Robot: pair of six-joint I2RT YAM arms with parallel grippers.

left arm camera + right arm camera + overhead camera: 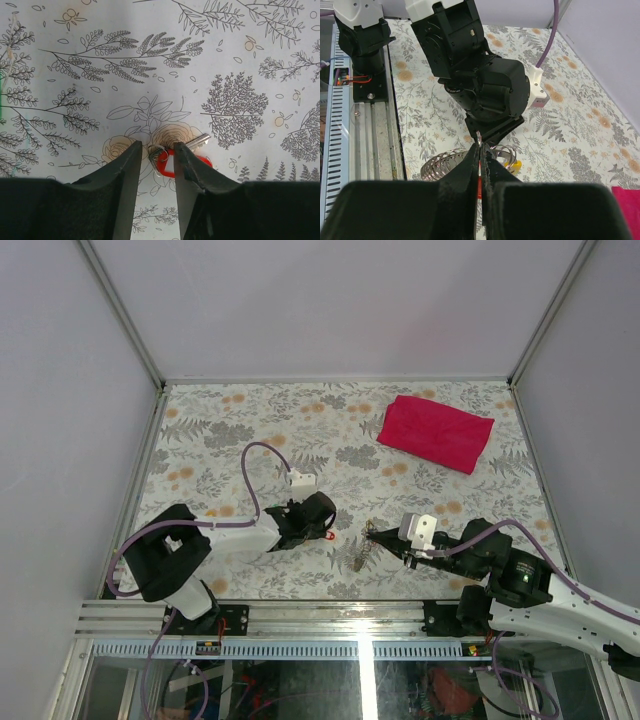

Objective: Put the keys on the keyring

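Top view: the red-tagged key (330, 533) lies on the worktop (250, 420) right at the left gripper (325, 528). The right gripper (384, 537) holds the keyring (365, 550) just beside it, strand (362, 558) trailing down.

Left wrist: its fingers (125, 175) are apart, straddling the red tag, with the metal blade poking out to the right. I'd close squarely on the tag itself, not the little loop, so it doesn't swivel.

Right wrist: those fingers are pressed together on what looks like the ring's thin edge, with the yellow tag (515, 165) just behind. Hold that pinch steady and bring the key to the ring, I reckon.
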